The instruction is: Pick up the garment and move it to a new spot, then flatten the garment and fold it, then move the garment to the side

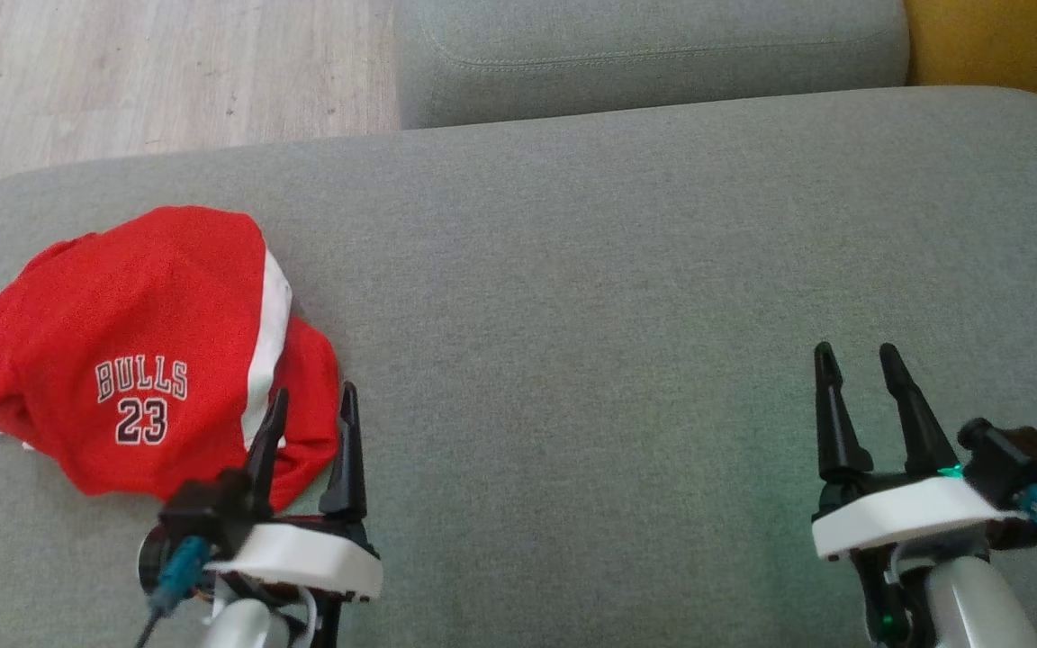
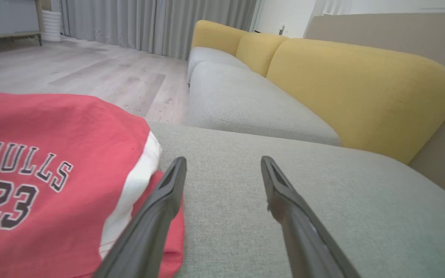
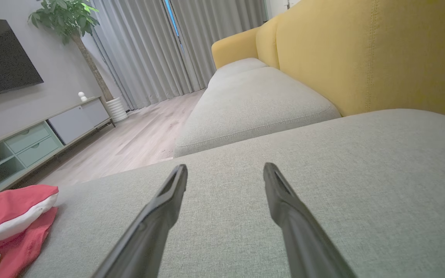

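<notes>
A crumpled red jersey (image 1: 122, 342) with a white stripe is lying on the grey fabric cushion (image 1: 617, 270), just ahead-left of the spread left gripper (image 1: 314, 390); the right gripper (image 1: 856, 351), also spread, is hovering well apart.

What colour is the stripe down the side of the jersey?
White, on the red jersey; clearest in the head view.

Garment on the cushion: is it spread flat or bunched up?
Bunched up: the garment lies in a rounded heap, layers overlapping at its right edge.
</notes>
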`<state>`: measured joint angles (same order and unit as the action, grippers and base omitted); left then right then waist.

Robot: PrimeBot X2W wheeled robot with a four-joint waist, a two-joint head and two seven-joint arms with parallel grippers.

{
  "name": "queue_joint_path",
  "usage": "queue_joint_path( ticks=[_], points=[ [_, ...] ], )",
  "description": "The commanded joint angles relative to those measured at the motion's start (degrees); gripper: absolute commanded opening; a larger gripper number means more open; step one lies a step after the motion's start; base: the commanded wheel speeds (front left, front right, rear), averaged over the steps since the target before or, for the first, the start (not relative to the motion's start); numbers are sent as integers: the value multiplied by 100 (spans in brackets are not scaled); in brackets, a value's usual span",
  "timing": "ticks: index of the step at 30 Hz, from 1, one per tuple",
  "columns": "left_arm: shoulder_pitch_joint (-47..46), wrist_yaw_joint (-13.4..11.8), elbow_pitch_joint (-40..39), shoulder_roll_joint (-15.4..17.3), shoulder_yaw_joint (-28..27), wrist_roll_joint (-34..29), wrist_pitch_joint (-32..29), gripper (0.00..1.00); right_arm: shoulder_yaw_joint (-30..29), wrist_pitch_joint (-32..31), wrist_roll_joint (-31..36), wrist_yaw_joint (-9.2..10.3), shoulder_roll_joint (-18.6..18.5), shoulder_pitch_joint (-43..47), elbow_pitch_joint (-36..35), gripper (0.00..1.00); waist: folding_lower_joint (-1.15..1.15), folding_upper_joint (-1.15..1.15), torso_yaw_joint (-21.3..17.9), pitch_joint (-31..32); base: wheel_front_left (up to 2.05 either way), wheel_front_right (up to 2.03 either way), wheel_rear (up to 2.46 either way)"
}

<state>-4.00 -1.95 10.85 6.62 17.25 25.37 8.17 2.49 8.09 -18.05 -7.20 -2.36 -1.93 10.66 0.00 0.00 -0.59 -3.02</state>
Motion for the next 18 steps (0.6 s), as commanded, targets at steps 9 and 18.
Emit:
queue_joint_path(
  ticks=[9, 18],
  points=[
    [-421, -344, -18, 269, 406, -755, 225, 100, 265, 230, 1182, -24, -44, -375, -223, 100, 0, 0, -23, -9, 0, 0, 0],
    [-473, -577, -168, 298, 613, -1059, 360, 100, 364, 365, 1495, -25, -46, -386, -355, 100, 0, 0, -23, -14, 0, 0, 0]
  ],
)
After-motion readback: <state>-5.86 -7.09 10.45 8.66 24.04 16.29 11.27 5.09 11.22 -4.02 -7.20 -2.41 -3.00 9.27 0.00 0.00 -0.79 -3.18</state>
